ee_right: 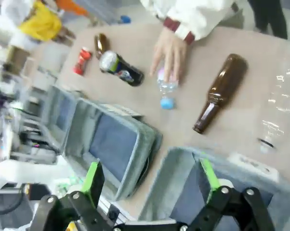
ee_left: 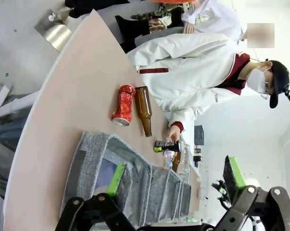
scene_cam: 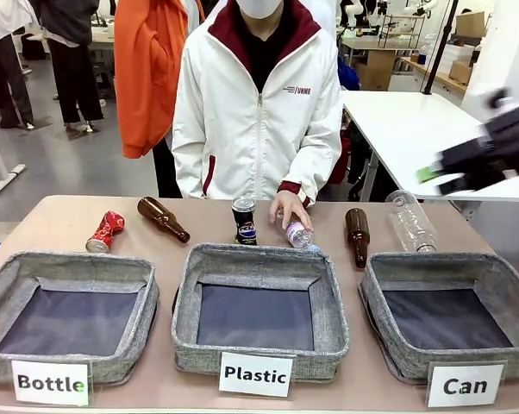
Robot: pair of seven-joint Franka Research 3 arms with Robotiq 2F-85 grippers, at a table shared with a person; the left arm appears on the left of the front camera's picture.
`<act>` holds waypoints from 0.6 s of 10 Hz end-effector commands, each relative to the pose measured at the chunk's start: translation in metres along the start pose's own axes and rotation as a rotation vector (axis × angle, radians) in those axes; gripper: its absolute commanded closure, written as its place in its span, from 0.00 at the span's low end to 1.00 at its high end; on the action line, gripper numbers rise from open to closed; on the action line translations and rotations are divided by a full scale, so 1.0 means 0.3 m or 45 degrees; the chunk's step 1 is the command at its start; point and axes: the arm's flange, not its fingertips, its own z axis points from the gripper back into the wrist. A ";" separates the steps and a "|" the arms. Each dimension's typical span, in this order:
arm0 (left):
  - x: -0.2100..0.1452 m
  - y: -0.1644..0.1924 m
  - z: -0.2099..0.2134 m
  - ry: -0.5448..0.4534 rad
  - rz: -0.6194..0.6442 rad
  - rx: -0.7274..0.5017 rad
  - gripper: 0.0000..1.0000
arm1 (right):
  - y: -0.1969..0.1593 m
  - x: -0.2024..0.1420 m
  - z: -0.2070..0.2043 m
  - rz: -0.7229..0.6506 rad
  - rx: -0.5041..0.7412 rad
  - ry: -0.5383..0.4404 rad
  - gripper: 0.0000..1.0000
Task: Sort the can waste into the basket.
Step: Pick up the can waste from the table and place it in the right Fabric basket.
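The dark can (scene_cam: 244, 221) stands upright at the table's far middle, just behind the "Plastic" basket. Far to the left lies the crushed red can (scene_cam: 105, 231). At the front right stands the grey basket (scene_cam: 382, 285) carded "Can", with nothing in it. My right gripper (scene_cam: 440, 177) hangs blurred in the air above the table's right end, open. In the right wrist view it (ee_right: 151, 180) is open over the Can basket's rim (ee_right: 178, 159), with the dark can (ee_right: 122, 69) and red can (ee_right: 81, 61) far beyond. My left gripper (ee_left: 176, 178) is open above the baskets, well short of the red can (ee_left: 124, 104).
A person stands at the far side, a hand (scene_cam: 287, 210) on a small plastic bottle (scene_cam: 299, 235). Brown bottles (scene_cam: 163, 218) (scene_cam: 357, 235) and a clear bottle (scene_cam: 410, 221) lie on the table. Baskets carded "Bottle" (scene_cam: 9, 285) and "Plastic" (scene_cam: 186, 302) sit in front.
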 end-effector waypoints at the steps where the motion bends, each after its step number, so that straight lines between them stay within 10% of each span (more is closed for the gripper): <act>1: 0.003 0.004 0.003 0.003 -0.028 -0.016 0.00 | -0.159 -0.256 0.368 -0.066 0.179 -0.159 0.00; 3: 0.003 0.004 0.003 0.003 -0.028 -0.016 0.00 | -0.294 -0.477 0.457 -0.334 0.200 -0.385 0.00; 6: 0.003 0.004 0.003 0.003 -0.028 -0.016 0.00 | -0.329 -0.507 0.453 -0.351 0.215 -0.441 0.00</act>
